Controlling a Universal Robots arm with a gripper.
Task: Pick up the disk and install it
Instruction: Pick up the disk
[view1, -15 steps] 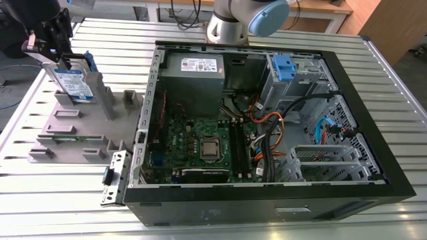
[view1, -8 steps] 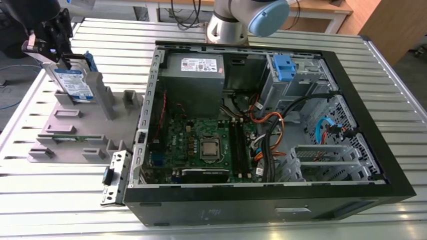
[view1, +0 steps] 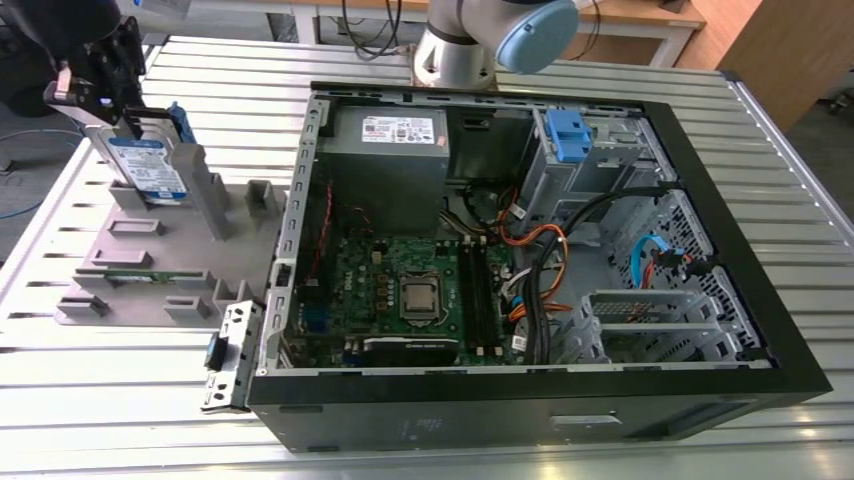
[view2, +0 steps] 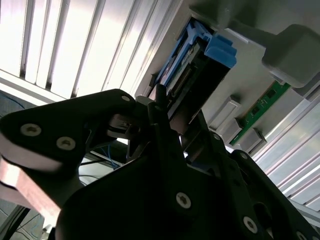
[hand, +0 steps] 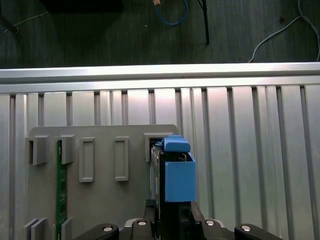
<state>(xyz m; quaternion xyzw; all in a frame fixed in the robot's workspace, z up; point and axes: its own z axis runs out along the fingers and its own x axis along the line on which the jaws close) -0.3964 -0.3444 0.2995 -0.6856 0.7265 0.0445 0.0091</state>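
The disk (view1: 147, 168) stands on edge in a slot at the far end of a grey holder (view1: 140, 255), at the exterior view's left. It is silver-grey with a white-and-blue label and a blue carrier frame. My black gripper (view1: 124, 118) sits on its upper end, shut on it. In the first wrist view the disk (hand: 176, 175) with its blue frame rises between my two fingers (hand: 150, 216). The second wrist view shows the disk's (view2: 202, 75) dark edge and blue frame running away from my gripper (view2: 167, 112).
An open black computer case (view1: 747, 300) lies at the exterior view's right, with a motherboard, cables and a drive bay carrying a blue latch (view1: 567, 135). A green memory stick (view1: 150, 275) sits in the holder. The arm's base (view1: 461, 45) stands behind the case on the slatted metal table.
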